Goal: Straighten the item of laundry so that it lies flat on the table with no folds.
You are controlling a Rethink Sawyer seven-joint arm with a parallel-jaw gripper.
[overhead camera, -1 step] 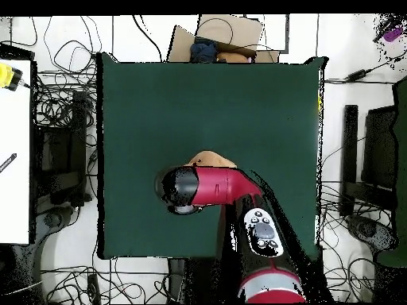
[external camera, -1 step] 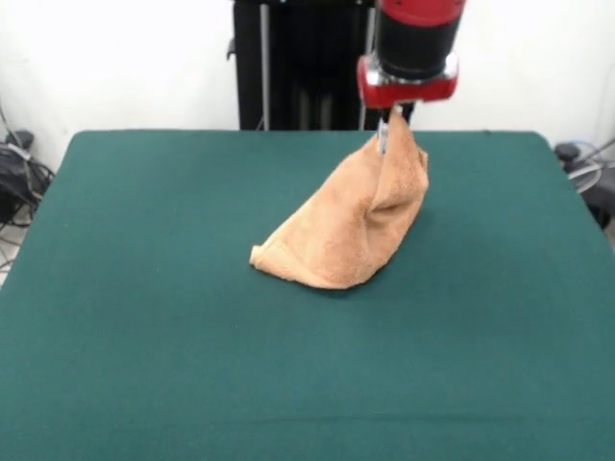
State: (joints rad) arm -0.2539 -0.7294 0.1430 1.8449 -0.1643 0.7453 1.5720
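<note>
Near the middle of the table (external camera, -1 step: 144, 288), I hold the towel (external camera, -1 step: 346, 230) up by its top.

My gripper (external camera, -1 step: 392, 130) pinches one end (the tips are hard to see). The towel slants from there down to the table, toward the front view's left. From above, my arm (overhead camera, -1 step: 211, 189) hides most of it.

Orange-tan towel (external camera, -1 step: 346, 226), one corner lifted
</note>
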